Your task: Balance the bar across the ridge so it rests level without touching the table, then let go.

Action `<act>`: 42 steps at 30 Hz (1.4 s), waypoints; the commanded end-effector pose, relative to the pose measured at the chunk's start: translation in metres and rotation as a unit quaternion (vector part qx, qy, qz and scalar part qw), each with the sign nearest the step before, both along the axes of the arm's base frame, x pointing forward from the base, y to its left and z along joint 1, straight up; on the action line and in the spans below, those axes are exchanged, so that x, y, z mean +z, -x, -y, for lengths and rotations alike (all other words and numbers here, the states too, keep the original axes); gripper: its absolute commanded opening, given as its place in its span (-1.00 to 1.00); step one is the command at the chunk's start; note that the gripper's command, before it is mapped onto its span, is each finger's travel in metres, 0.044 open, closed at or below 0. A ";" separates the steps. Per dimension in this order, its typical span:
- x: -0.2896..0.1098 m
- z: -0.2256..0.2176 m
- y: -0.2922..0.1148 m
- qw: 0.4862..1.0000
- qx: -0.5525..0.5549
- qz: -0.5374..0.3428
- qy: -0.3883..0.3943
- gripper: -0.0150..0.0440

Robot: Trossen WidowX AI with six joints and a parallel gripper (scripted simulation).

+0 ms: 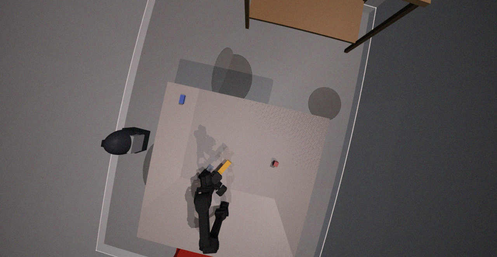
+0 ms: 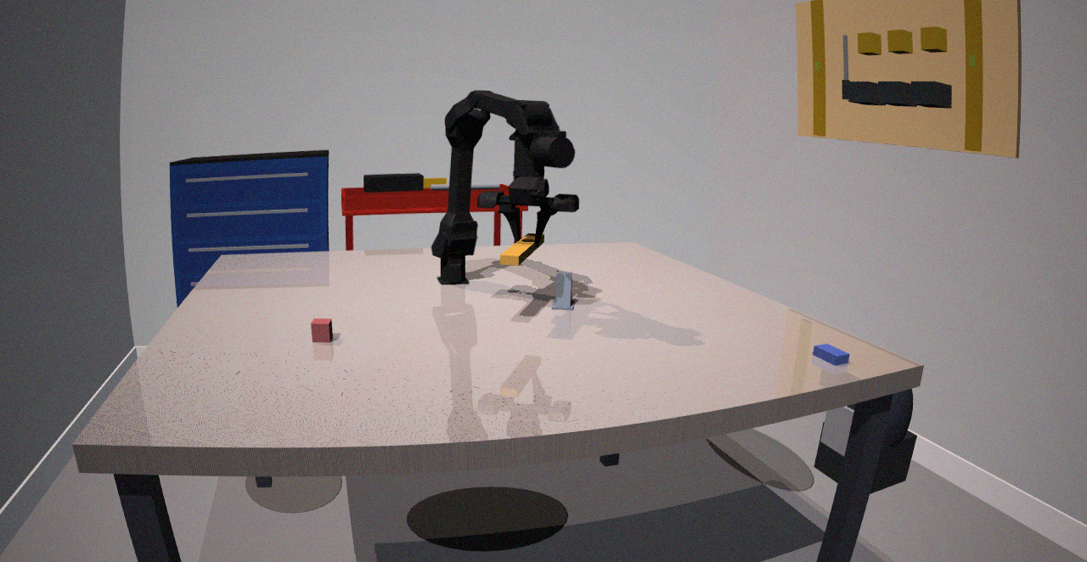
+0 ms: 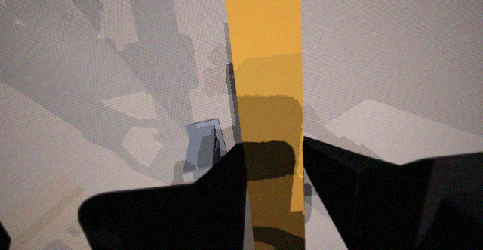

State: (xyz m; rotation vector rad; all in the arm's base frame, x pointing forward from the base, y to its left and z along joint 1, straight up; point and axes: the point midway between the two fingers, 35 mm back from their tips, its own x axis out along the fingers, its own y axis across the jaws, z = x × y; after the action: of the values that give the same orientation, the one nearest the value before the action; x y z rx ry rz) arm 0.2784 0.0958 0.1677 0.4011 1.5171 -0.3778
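1. The black arm (image 2: 459, 178) rises from its base near the far edge of the surface (image 2: 425, 376), arches over at the elbow and points its wrist downward.
2. The claw (image 2: 532, 238) is clamped on the yellow bar (image 2: 520, 250); in the wrist view the two dark fingers press against the long sides of the bar (image 3: 264, 54), which runs straight out between them toward the top of the frame.
3. In the exterior view the bar hangs in the air above the surface, gripped near its middle, with its near end tilted slightly downward toward the camera.
4. The ridge (image 2: 563, 289) is a small pale blue-grey upright piece standing on the surface, nearer the camera than the bar and below it. The bar does not touch it.
5. In the wrist view the ridge (image 3: 205, 144) appears just to the left of the bar, beside one finger, and not under the bar's centre line.
6. In the top view the bar (image 1: 224, 167) projects from the claw (image 1: 216, 174), and the ridge (image 1: 210, 167) shows as a pale patch just beside the bar's gripped middle.
7. A small red cube (image 2: 321, 328) sits on the surface well apart from the arm, on the left in the exterior view.
8. A flat blue block (image 2: 830, 353) lies near the corner of the surface at the right in that view.
9. Behind the surface stand a blue drawer cabinet (image 2: 250, 209) and a red bench (image 2: 395, 201); a tan board (image 2: 908, 64) hangs on the wall.
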 end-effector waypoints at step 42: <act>-0.021 -0.095 0.041 0.999 0.053 0.001 -0.003 -0.49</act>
State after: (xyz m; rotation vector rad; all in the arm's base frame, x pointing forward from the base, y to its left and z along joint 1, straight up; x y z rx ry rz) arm 0.2369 0.1905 0.1517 0.3209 1.5309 -0.2863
